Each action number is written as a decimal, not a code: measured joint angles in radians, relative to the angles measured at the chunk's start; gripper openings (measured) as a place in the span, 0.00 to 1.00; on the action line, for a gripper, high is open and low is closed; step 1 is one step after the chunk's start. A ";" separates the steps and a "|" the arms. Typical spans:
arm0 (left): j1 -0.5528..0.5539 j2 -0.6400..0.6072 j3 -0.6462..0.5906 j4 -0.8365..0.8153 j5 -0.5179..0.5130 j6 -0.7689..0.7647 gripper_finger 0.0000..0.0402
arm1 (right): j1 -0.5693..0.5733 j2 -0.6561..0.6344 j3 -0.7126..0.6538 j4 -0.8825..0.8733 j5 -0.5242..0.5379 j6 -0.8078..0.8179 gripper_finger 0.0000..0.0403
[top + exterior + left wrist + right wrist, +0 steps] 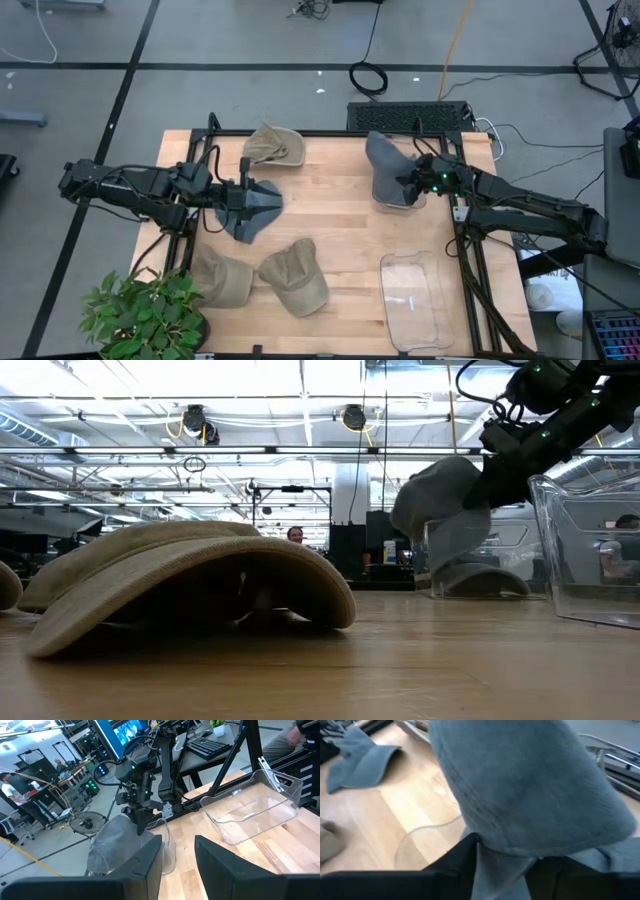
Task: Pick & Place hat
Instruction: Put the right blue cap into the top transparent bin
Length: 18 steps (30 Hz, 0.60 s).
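High view is giving me the whole wooden table (330, 215), with two clear bins: one empty at the near right (415, 300) and a smaller one at the far right (405, 195). I am holding the right gripper (412, 180) over that far bin, with the grey hat (388, 165) draped from it down toward the bin's mouth. Its fingers are parting around the fabric, though I cannot tell whether the hat is hanging free of them yet. To release well, I am judging that the crown should sit inside the rim before I lift, so the brim does not catch the edge and drag the bin.

My left gripper (237, 198) is waiting over a dark blue hat (250, 210) at the table's left, fingers partly apart with nothing between them. Three tan hats (295, 278) are lying around it.

The left wrist view is showing the grey hat's lower edge meeting the bin wall; the right wrist view is filled with grey cloth.
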 joint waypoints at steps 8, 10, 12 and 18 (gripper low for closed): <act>0.000 0.000 0.000 0.000 0.000 0.001 0.31 | 0.000 -0.023 0.000 -0.042 0.099 -0.036 0.49; 0.000 0.000 0.000 0.000 0.000 0.000 0.31 | 0.000 -0.031 0.000 -0.056 0.100 -0.035 0.50; 0.000 0.000 0.000 0.000 0.000 0.001 0.31 | 0.000 -0.040 0.000 -0.073 0.100 -0.029 0.51; 0.000 0.000 0.000 0.000 0.000 0.001 0.31 | 0.000 -0.085 0.030 -0.132 0.148 -0.037 0.53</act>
